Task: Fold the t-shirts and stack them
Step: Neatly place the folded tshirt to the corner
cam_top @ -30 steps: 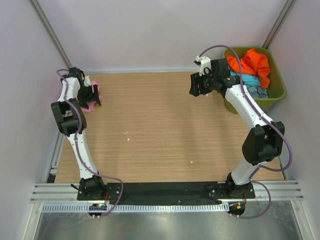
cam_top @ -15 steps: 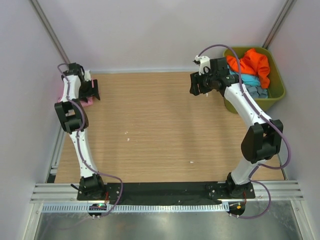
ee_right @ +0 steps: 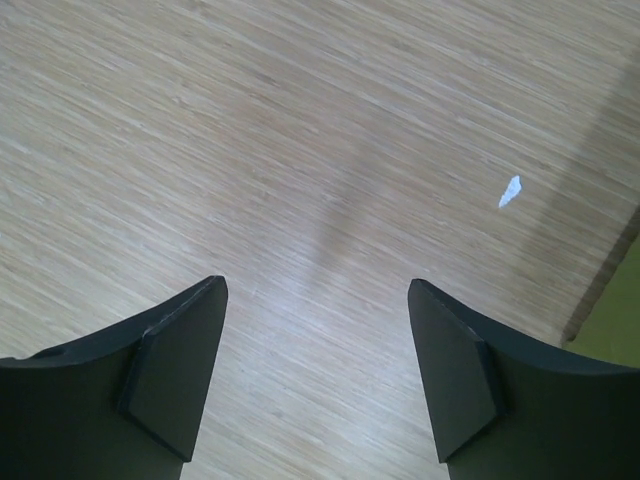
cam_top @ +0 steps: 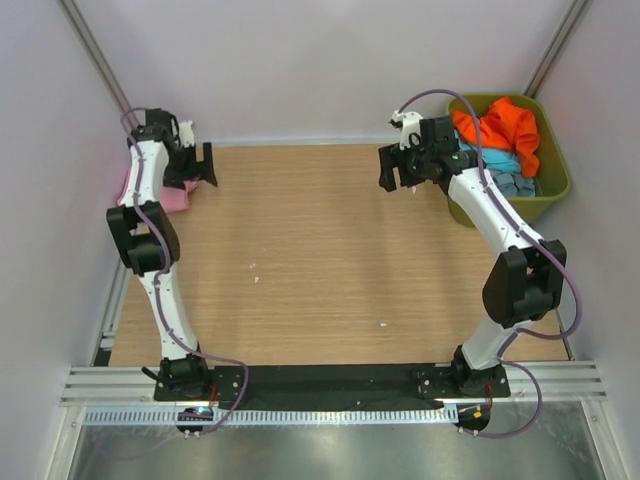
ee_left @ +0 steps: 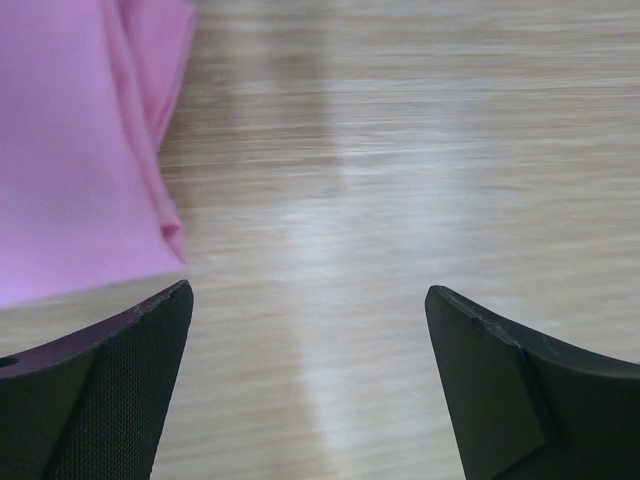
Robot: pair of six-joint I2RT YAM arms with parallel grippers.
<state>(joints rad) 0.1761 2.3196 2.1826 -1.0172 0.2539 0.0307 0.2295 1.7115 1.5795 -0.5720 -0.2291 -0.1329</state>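
A folded pink t-shirt (cam_top: 172, 197) lies at the table's far left edge, partly hidden by my left arm; it also shows in the left wrist view (ee_left: 75, 150) at the upper left. My left gripper (cam_top: 203, 166) is open and empty, above the table just right of the pink shirt (ee_left: 307, 300). My right gripper (cam_top: 397, 170) is open and empty over bare wood (ee_right: 317, 295), just left of the tub. An orange t-shirt (cam_top: 505, 127), a light blue one (cam_top: 497, 160) and a grey-blue one (cam_top: 517, 184) sit crumpled in the olive-green tub (cam_top: 555, 190).
The tub stands at the far right corner. Small white specks (cam_top: 255, 267) lie on the wooden table (cam_top: 320, 260); one speck shows in the right wrist view (ee_right: 510, 191). Walls close in on the left, back and right.
My left gripper has lifted off the pink t-shirt and moved up and toward the back wall, leaving the shirt lying at the left edge. The right arm has barely moved.
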